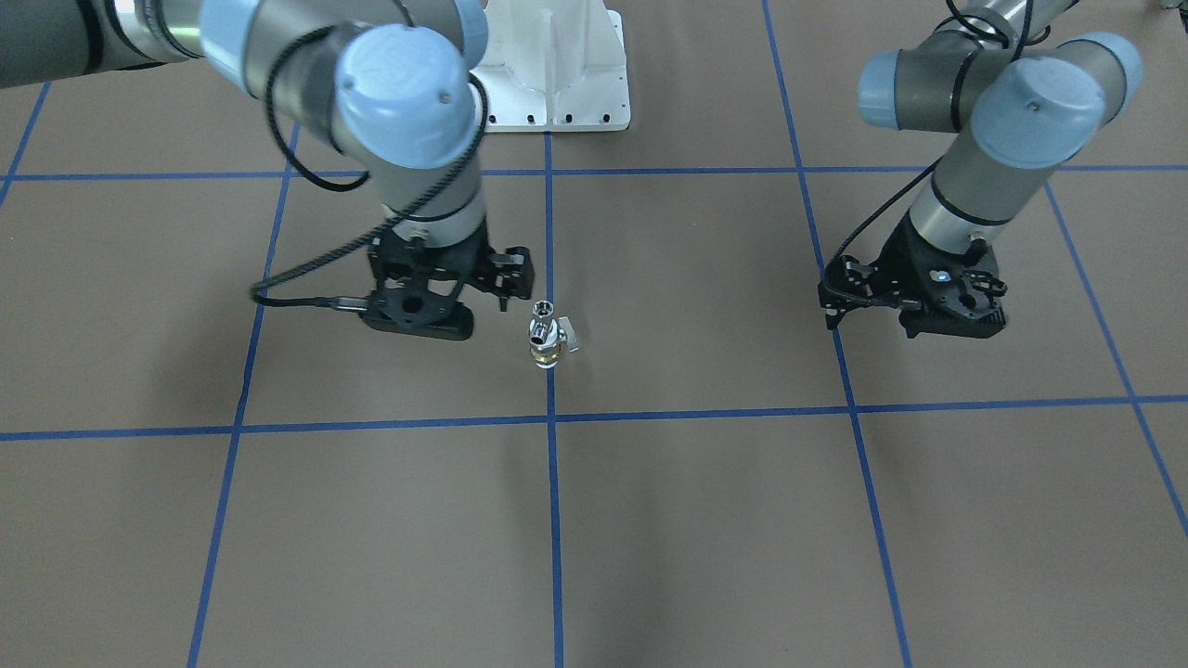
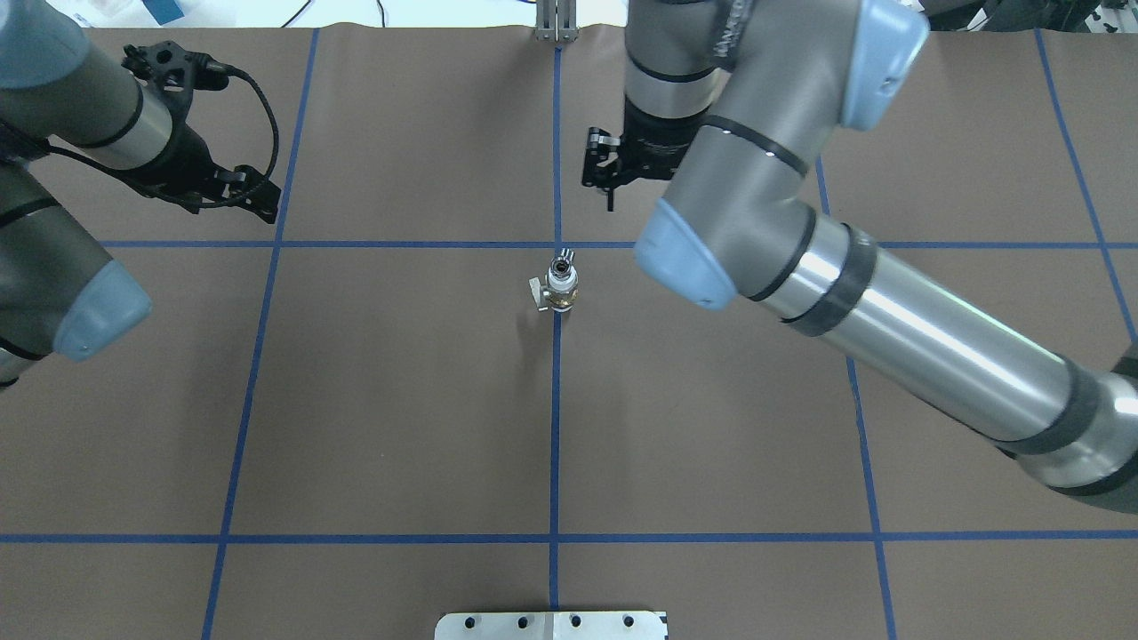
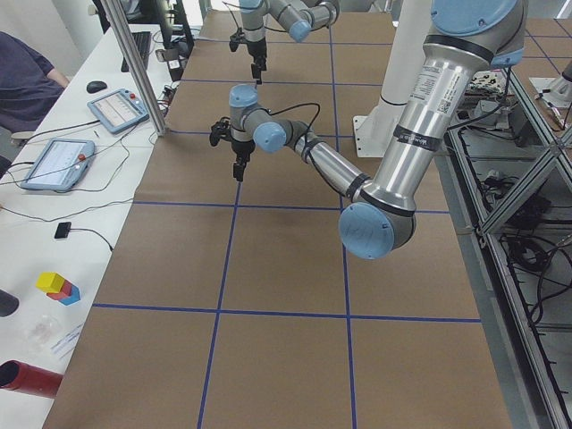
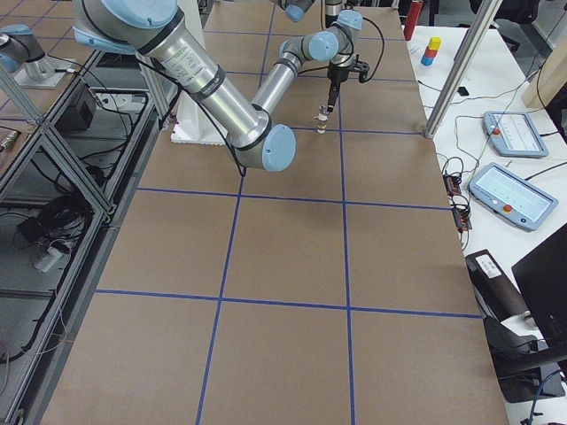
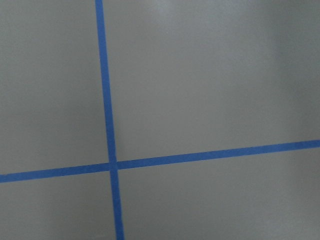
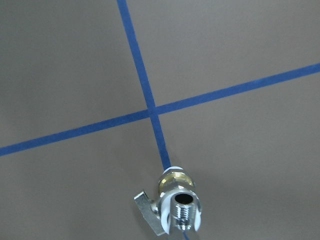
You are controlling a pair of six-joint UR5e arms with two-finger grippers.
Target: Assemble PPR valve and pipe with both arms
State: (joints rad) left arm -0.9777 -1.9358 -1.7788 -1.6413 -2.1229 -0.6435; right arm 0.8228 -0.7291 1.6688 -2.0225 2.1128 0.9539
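Note:
The PPR valve point(image 1: 547, 353) stands upright on the centre blue line, with its brass band low and its grey lever point(image 1: 569, 338) to one side. The chrome pipe point(image 1: 541, 310) sits on top of it with its open end up. Both also show in the overhead view, the valve point(image 2: 561, 300) below the pipe point(image 2: 563, 264), and in the right wrist view, the valve point(image 6: 174, 178) and the pipe point(image 6: 183, 213). My right gripper point(image 1: 513, 276) hangs open and empty just beside and above the pipe. My left gripper point(image 1: 832, 311) is open and empty, far off to the side.
The brown table point(image 1: 705, 520) carries a grid of blue tape lines. The white bolted base plate point(image 1: 557, 74) stands at the robot's side. The left wrist view shows only a tape crossing point(image 5: 113, 164). Tablets and coloured blocks lie on the side bench point(image 3: 63, 161).

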